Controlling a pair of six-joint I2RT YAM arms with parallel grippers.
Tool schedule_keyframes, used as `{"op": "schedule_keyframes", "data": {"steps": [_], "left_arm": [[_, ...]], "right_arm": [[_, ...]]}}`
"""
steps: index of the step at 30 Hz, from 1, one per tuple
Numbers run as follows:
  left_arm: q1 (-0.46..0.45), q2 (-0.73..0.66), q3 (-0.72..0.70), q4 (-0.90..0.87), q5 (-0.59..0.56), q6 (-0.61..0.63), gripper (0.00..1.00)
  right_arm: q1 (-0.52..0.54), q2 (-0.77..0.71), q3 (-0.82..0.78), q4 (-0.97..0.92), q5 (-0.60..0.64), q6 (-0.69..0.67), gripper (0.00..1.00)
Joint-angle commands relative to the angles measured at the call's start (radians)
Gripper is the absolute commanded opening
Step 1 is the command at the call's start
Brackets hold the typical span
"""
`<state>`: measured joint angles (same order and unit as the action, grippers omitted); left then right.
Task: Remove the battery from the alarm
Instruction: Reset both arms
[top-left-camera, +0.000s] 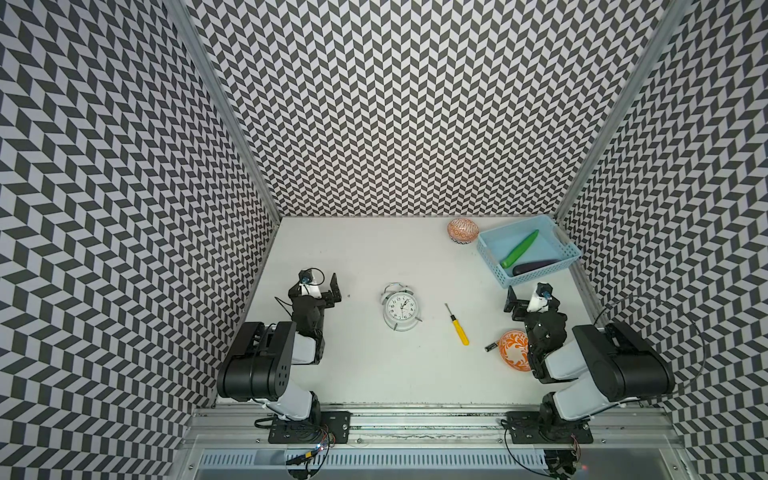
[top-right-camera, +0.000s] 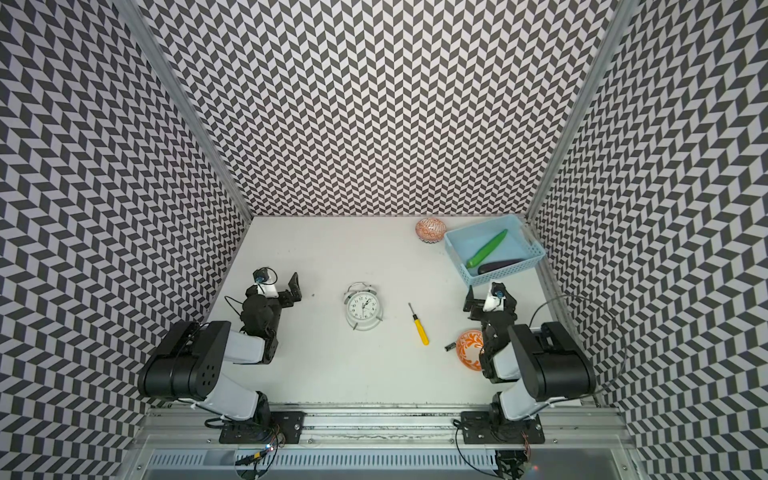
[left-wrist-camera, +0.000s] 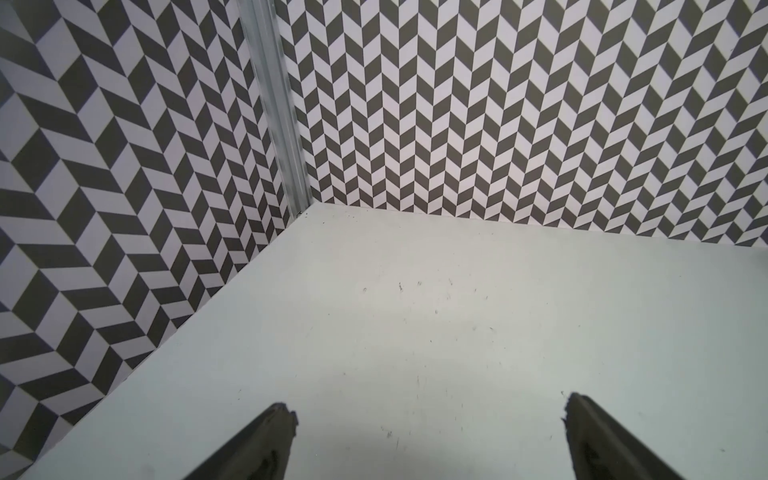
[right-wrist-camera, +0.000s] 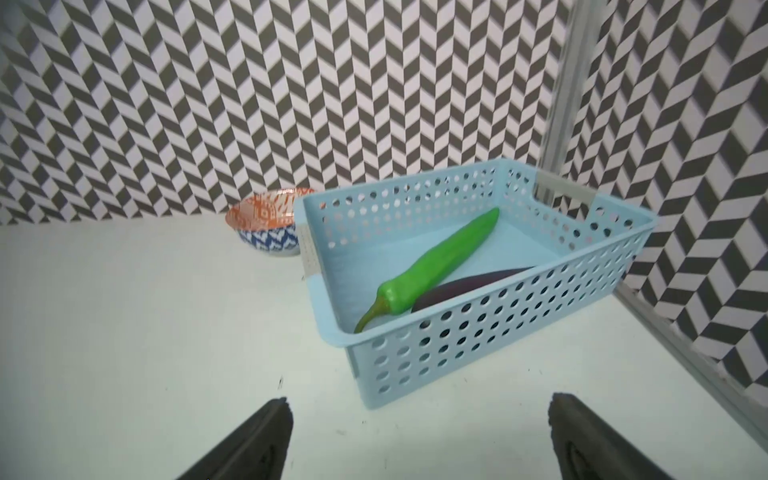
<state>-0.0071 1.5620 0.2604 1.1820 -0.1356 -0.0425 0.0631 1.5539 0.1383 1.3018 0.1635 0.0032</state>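
The white twin-bell alarm (top-left-camera: 401, 308) (top-right-camera: 363, 308) lies mid-table with its dial facing up. A small dark battery (top-left-camera: 491, 345) (top-right-camera: 449, 345) lies on the table, right beside an orange patterned bowl (top-left-camera: 513, 350) (top-right-camera: 469, 348). To the left of the alarm, my left gripper (top-left-camera: 320, 283) (top-right-camera: 279, 283) (left-wrist-camera: 428, 409) is open over bare table, holding nothing. My right gripper (top-left-camera: 524, 296) (top-right-camera: 483, 296) (right-wrist-camera: 419, 405) is open and empty too, just in front of the blue basket (top-left-camera: 485, 250) (right-wrist-camera: 498, 332). Both are well apart from the alarm and the battery.
A yellow-handled screwdriver (top-left-camera: 457, 325) (top-right-camera: 418, 325) lies between alarm and right arm. The basket holds a green pepper (top-left-camera: 519, 249) (right-wrist-camera: 436, 266) and a dark eggplant (top-left-camera: 535, 266). A second patterned bowl (top-left-camera: 462, 230) (right-wrist-camera: 266, 220) sits by the back wall. Patterned walls enclose three sides.
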Motion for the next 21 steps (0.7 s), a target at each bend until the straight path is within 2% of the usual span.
{"op": "schedule_keyframes", "data": {"steps": [1, 2, 4, 8, 14, 21], "left_arm": [[-0.008, -0.007, 0.010, 0.042, 0.018, 0.024, 1.00], [-0.008, -0.019, 0.016, 0.010, 0.021, 0.018, 1.00], [-0.008, -0.006, 0.004, 0.056, 0.018, 0.026, 1.00], [-0.010, -0.016, 0.007, 0.033, 0.015, 0.024, 1.00], [-0.011, -0.016, 0.005, 0.037, 0.013, 0.024, 1.00], [-0.011, -0.016, 0.005, 0.036, 0.014, 0.024, 1.00]], "right_arm": [[-0.014, 0.032, 0.099, 0.072, -0.033, 0.002, 1.00], [-0.013, 0.012, 0.115, 0.004, -0.034, 0.004, 1.00], [-0.014, -0.025, 0.145, -0.120, -0.042, -0.003, 1.00], [-0.013, 0.001, 0.106, 0.007, -0.056, -0.012, 1.00], [-0.012, -0.024, 0.135, -0.095, -0.056, -0.009, 1.00], [-0.013, -0.003, 0.146, -0.088, -0.051, -0.003, 1.00]]}}
